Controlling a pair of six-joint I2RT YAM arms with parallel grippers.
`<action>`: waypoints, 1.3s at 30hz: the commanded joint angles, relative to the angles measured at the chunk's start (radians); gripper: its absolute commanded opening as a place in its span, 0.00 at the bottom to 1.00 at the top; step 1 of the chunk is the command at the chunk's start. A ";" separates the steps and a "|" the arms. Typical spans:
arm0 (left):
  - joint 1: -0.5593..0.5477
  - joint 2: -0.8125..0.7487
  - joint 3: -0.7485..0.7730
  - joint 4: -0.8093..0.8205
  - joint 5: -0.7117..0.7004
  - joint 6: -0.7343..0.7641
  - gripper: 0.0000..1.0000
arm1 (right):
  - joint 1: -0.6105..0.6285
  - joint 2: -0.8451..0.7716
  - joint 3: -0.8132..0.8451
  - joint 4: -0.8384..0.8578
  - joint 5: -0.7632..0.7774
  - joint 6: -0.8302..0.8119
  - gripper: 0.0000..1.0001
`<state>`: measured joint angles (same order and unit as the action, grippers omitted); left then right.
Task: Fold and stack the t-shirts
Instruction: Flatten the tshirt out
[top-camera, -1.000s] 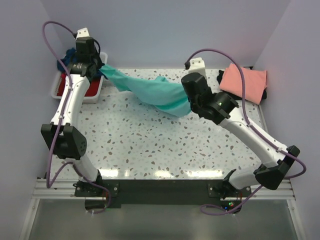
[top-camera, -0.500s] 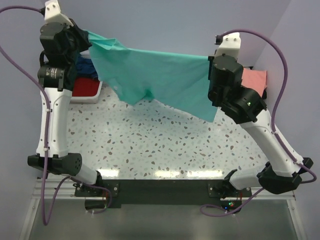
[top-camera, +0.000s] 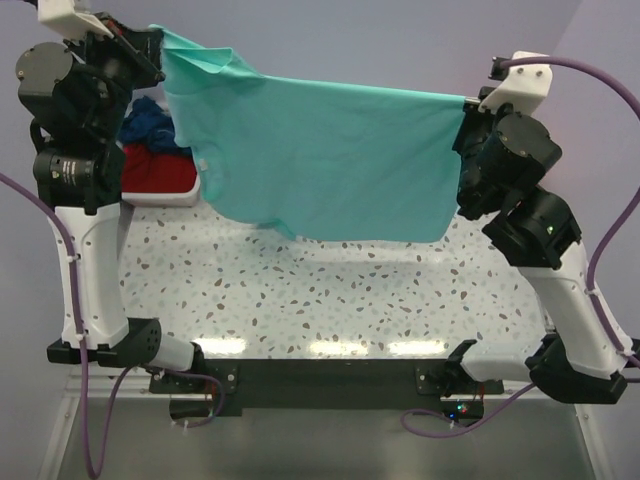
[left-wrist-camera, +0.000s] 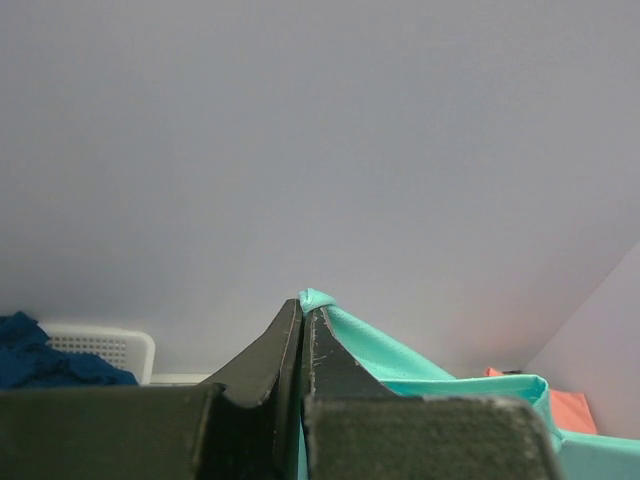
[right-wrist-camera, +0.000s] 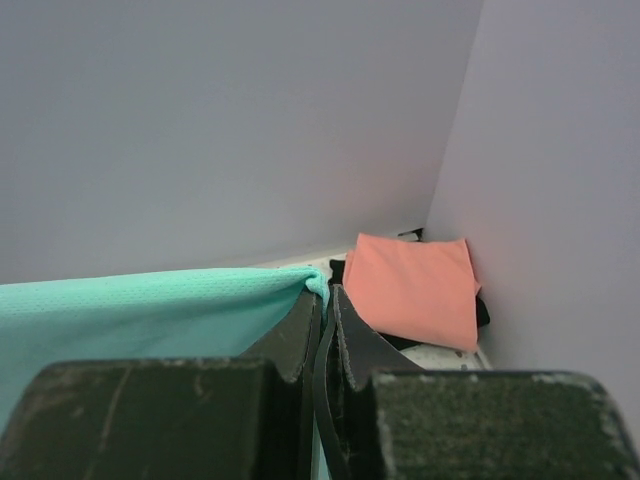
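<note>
Left gripper (left-wrist-camera: 303, 308) clamped shut on one top corner of the teal t-shirt (top-camera: 330, 160), right gripper (right-wrist-camera: 322, 295) shut on the other. We've just lifted it from a bunched strip over the table (top-camera: 330, 300) into a wide hanging sheet, so we reckon it's ready to lay flat. Thin soft knit, fine mesh texture, limp drape. Folded salmon t-shirt (right-wrist-camera: 415, 285) sits far right.

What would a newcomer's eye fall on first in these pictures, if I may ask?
The turquoise t-shirt dominates: it hangs spread wide in the air above the table, pinched at either end of its upper edge by the shut left gripper and right gripper. Next come the salmon-pink shirt, folded in the far right corner, and the red shirt and navy one heaped in the white tub at far left.
</note>
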<state>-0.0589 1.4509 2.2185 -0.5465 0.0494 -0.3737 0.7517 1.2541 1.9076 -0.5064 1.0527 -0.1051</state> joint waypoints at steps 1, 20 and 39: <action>0.011 -0.030 0.064 0.026 0.020 0.032 0.00 | -0.005 -0.028 0.007 0.046 0.003 -0.002 0.00; 0.008 -0.236 -0.096 0.022 -0.026 0.120 0.00 | -0.006 -0.196 -0.117 -0.060 -0.160 0.091 0.00; -0.004 -0.403 -0.252 0.049 -0.098 0.127 0.00 | -0.005 -0.326 -0.228 -0.131 -0.238 0.160 0.00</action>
<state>-0.0669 0.9947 1.9747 -0.5480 0.0433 -0.2691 0.7525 0.9291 1.7477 -0.6846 0.7410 0.0711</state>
